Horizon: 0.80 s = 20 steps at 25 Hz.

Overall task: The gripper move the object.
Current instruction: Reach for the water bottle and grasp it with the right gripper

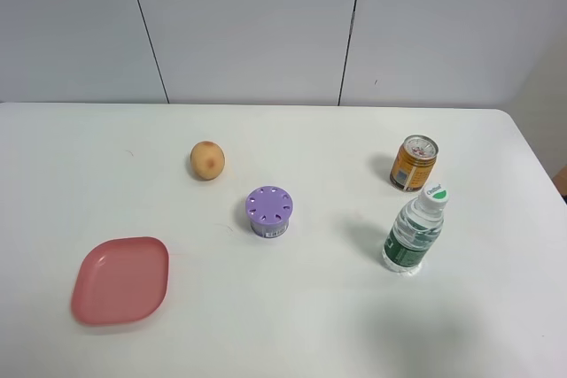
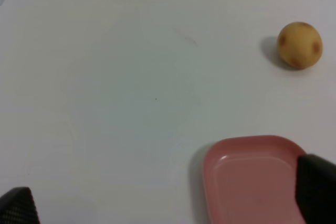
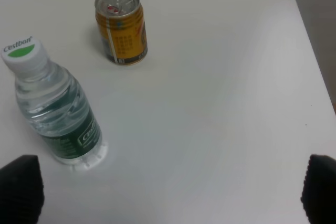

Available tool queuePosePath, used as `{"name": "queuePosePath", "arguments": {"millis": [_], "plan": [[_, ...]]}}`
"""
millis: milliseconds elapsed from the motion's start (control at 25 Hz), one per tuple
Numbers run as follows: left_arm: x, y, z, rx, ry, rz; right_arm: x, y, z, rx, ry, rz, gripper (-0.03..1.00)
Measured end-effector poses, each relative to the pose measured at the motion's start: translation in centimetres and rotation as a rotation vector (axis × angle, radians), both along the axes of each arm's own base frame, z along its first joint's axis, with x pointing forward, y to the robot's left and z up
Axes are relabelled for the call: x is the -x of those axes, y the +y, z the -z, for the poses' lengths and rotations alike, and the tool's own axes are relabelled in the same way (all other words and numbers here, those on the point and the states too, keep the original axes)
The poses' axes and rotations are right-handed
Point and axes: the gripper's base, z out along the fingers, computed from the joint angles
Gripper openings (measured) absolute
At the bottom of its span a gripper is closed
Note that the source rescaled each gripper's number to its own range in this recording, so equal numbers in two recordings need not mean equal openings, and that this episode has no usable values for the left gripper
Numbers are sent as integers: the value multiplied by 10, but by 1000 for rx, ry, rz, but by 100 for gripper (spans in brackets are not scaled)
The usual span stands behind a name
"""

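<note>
The clear water bottle [image 1: 414, 231] with a green label and a white-green cap stands upright on the right of the white table. It also shows in the right wrist view [image 3: 55, 109]. My right gripper [image 3: 170, 195] is open and empty; only its two black fingertips [image 3: 21, 188] show, and the bottle stands apart from them, nearer one of them. My left gripper [image 2: 168, 203] is open and empty, its fingertips [image 2: 316, 188] over the table by the pink plate [image 2: 251, 178]. Neither gripper shows in the exterior high view.
An orange drink can [image 1: 414, 163] stands just behind the bottle and shows in the right wrist view [image 3: 121, 26]. A purple round container [image 1: 269, 211] sits mid-table. A yellow-brown ball [image 1: 207, 160] lies left of centre. The pink plate [image 1: 120, 279] lies front left. The table's right edge [image 1: 540, 183] is well away from the bottle.
</note>
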Motion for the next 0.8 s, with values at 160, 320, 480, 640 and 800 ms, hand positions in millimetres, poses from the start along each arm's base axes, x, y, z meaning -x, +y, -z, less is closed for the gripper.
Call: {"name": "queuePosePath", "arguments": {"millis": [160, 320, 480, 640, 800], "plan": [[0, 0, 0, 0, 0, 0, 0, 0, 0, 0, 0, 0, 100], [0, 0, 0, 0, 0, 0, 0, 0, 0, 0, 0, 0, 100], [0, 0, 0, 0, 0, 0, 0, 0, 0, 0, 0, 0, 100], [0, 0, 0, 0, 0, 0, 0, 0, 0, 0, 0, 0, 100], [0, 0, 0, 0, 0, 0, 0, 0, 0, 0, 0, 0, 100]]}}
